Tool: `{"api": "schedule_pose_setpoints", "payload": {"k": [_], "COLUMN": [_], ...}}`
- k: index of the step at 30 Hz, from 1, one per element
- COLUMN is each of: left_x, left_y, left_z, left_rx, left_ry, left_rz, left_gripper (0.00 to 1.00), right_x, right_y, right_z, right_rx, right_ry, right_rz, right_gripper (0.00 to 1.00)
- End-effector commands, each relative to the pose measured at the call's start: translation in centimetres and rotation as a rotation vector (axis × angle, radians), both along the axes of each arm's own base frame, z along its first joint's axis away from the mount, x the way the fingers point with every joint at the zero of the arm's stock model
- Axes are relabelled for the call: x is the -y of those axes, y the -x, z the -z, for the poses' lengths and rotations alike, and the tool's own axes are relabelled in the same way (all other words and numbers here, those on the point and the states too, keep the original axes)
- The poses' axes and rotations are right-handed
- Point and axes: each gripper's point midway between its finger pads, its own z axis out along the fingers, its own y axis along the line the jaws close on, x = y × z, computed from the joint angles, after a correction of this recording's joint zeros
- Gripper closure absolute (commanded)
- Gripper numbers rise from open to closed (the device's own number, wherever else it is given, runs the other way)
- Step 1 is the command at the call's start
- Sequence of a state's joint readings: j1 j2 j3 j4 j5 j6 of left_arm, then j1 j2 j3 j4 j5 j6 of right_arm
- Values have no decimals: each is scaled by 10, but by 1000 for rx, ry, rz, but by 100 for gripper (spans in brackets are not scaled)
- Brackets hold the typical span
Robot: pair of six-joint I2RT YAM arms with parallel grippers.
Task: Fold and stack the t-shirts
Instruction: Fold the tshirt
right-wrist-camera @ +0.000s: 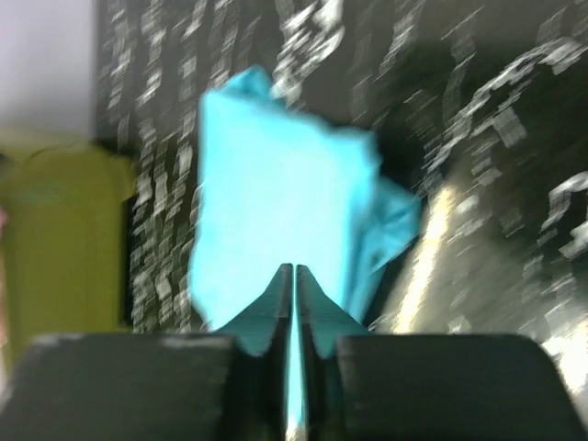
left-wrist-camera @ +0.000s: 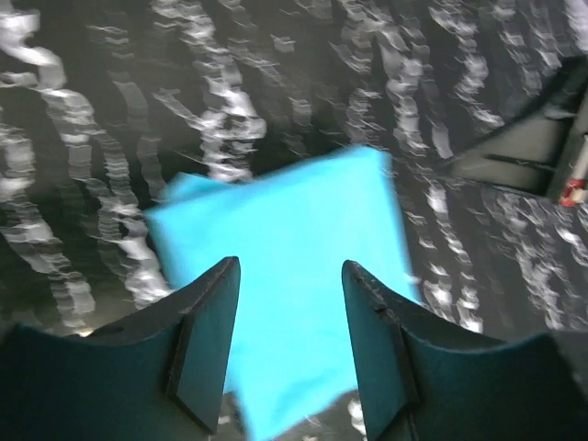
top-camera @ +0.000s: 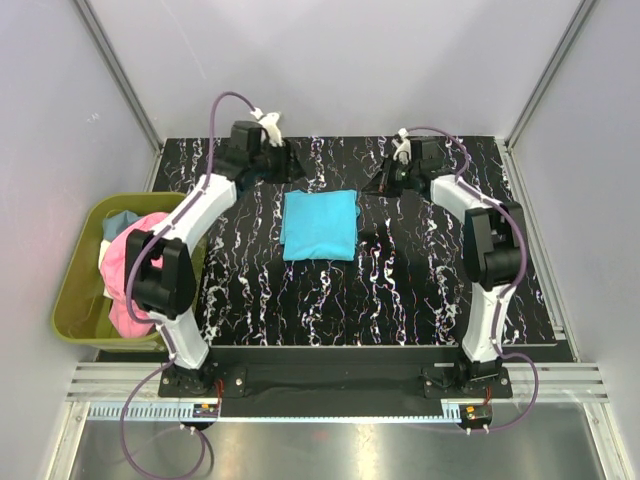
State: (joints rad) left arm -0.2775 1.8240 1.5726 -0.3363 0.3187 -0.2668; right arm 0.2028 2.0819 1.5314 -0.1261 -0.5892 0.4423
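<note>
I see the turquoise t-shirt (top-camera: 319, 224) lying folded into a flat, nearly square packet at the middle of the table (top-camera: 400, 300), a little toward the far side. My left pincer (left-wrist-camera: 289, 344) hangs just beyond its far left corner. Its two fingers are spread apart with nothing between them, and in the left wrist view the cloth lies below the tips.

My right pincer (right-wrist-camera: 294, 308) is just off the far right corner, its fingers almost pressed together with only a thin slit between them. That view is blurred, so I cannot tell if it touches the cloth.

The shirt is plain, soft and matte. The table is black with white marble-like veins. At the left, the olive-green plastic bin (top-camera: 75, 300) holds a crumpled pink t-shirt (top-camera: 135, 265) and a light blue t-shirt (top-camera: 118, 222).
</note>
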Motion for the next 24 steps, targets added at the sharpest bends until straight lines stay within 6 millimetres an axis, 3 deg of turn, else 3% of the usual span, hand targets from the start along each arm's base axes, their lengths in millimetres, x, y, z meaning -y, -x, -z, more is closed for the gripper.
{"api": "schedule_pose_setpoints", "payload": {"k": [1, 5, 7, 12, 15, 16, 17, 20, 24], "left_x": [44, 57, 57, 53, 35, 24, 18, 11, 16], "left_y": [40, 66, 77, 102, 115, 117, 118, 118, 109], "left_z": [11, 37, 61, 125, 166, 185, 192, 191, 160], "left_rx": [-72, -183, -248, -403, -509, -550, -570, -570, -518], "left_ry": [109, 162, 167, 109, 2, -66, -107, -136, -93], "left_rz": [81, 76, 57, 26, -43, -88, -105, -138, -146], "left_gripper": [47, 50, 49, 52, 52, 52, 53, 53, 52], "right_x": [-27, -60, -76, -81, -76, -75, -73, -71, -79], "right_y": [49, 96, 111, 136, 143, 144, 145, 145, 141], "right_z": [-37, -26, -20, 42, 80, 85, 89, 81, 40], "right_rx": [-33, -167, -200, -345, -416, -423, -429, -419, -354], "right_ry": [-106, -172, -223, -270, -228, -217, -210, -206, -242], "right_rz": [-138, -295, -353, -391, -390, -387, -384, -386, -411], "right_gripper": [94, 98, 98, 98, 99, 100, 100, 100, 100]}}
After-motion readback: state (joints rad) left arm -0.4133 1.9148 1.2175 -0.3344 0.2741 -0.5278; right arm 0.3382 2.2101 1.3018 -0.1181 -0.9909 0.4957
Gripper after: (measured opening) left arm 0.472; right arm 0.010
